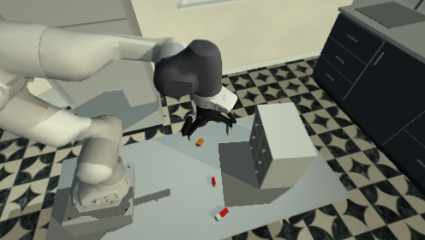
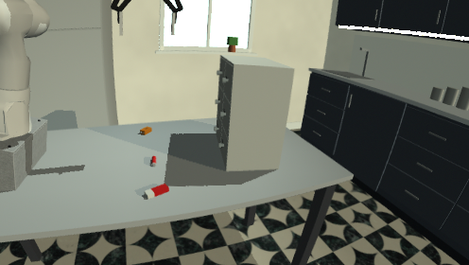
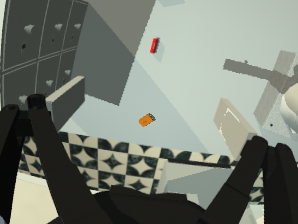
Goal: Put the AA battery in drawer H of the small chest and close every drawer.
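A small red cylinder, which looks like the AA battery, lies on the table. The small chest stands upright on the table's far side from the robot base. Its dark front, with several knobbed drawers, faces the base. All the drawers that show look pushed in; their letters cannot be read. My gripper is open and empty, high above the table. It hangs in front of the chest, towards the window side, nearer the orange block than the red cylinder.
An orange block with one dark end lies towards the window side. A larger red and white piece lies near the opposite table edge. The robot base stands at the table's left. The chest's shadow falls before its front.
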